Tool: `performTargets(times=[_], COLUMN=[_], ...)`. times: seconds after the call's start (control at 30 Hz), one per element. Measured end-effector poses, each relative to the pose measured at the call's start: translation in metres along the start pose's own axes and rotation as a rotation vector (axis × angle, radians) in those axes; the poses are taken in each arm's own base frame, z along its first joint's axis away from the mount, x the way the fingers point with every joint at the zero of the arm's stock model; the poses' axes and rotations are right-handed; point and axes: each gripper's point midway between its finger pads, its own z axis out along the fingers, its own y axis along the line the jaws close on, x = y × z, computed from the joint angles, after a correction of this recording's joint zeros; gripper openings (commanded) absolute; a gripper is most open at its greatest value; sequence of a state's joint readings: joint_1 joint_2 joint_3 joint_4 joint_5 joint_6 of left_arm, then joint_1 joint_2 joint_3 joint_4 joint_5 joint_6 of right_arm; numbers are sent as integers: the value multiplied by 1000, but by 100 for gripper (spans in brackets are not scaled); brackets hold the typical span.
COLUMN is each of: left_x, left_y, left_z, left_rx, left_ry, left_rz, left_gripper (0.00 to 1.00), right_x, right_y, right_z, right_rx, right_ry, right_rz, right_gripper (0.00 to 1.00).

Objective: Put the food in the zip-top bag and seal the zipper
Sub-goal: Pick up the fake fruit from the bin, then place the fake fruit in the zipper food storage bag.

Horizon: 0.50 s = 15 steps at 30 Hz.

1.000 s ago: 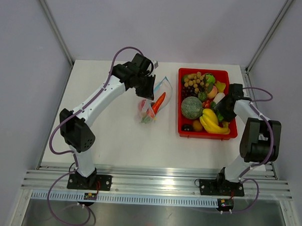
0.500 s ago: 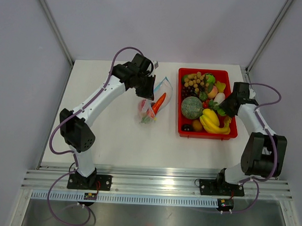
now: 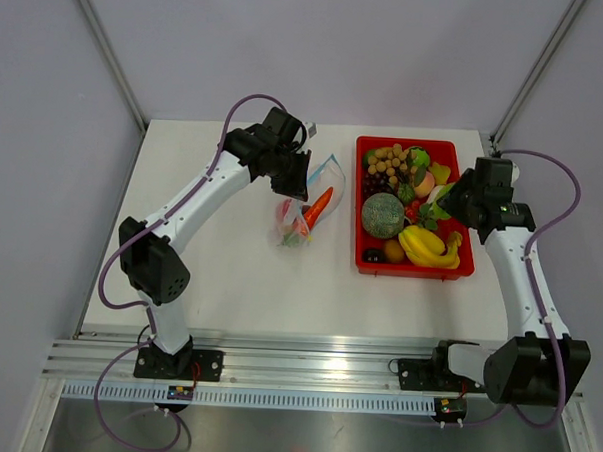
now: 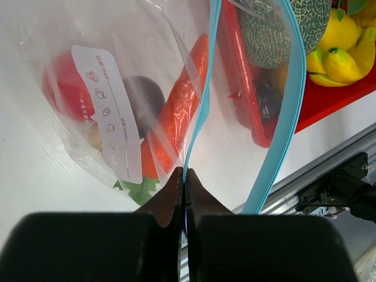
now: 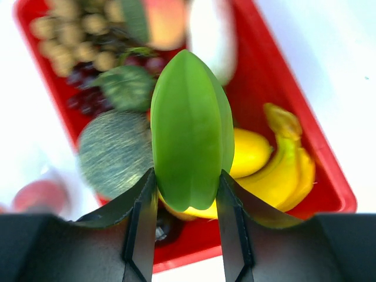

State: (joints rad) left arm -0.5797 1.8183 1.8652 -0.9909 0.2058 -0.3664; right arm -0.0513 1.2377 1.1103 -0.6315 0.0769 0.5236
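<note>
The clear zip-top bag [image 3: 313,191] lies left of the red tray, mouth held up. My left gripper [image 3: 299,178] is shut on the bag's teal zipper strip [image 4: 201,111]; the other strip [image 4: 288,117] hangs apart, so the mouth is open. Inside the bag are an orange carrot [image 4: 179,108], a red fruit [image 4: 61,85], a dark fruit [image 4: 144,97] and greens [image 4: 138,188]. My right gripper [image 3: 449,199] is shut on a smooth green fruit [image 5: 191,132] and holds it above the tray. Below it lie yellow bananas [image 5: 276,167] and a green melon [image 5: 114,153].
The red tray [image 3: 458,268] at the right holds brown nuts [image 3: 389,160], dark grapes, a peach, a white piece and other toys. Grey walls enclose the white table [image 3: 239,283]. An aluminium rail [image 3: 305,371] runs along the near edge.
My right arm has risen out of the tray with the green fruit and moved back and to the right. The left arm and the bag have not moved.
</note>
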Motion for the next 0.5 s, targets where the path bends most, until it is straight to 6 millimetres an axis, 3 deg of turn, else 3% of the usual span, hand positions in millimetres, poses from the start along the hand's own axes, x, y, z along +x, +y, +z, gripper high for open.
performTargets(times=[0.23,0.5], left_x=[-1,-1], left_y=[0,0], left_z=[0,0], left_rx=[1,1], left_ry=[-2,-2], left_rz=[0,-4], left_gripper=[0,0], right_x=[-7,30], right_y=[76,173], right_z=[-57,-111], right_rx=[-201,-458], right_ry=[-38,16], right_rz=[-119,-259], right_gripper=[22,21])
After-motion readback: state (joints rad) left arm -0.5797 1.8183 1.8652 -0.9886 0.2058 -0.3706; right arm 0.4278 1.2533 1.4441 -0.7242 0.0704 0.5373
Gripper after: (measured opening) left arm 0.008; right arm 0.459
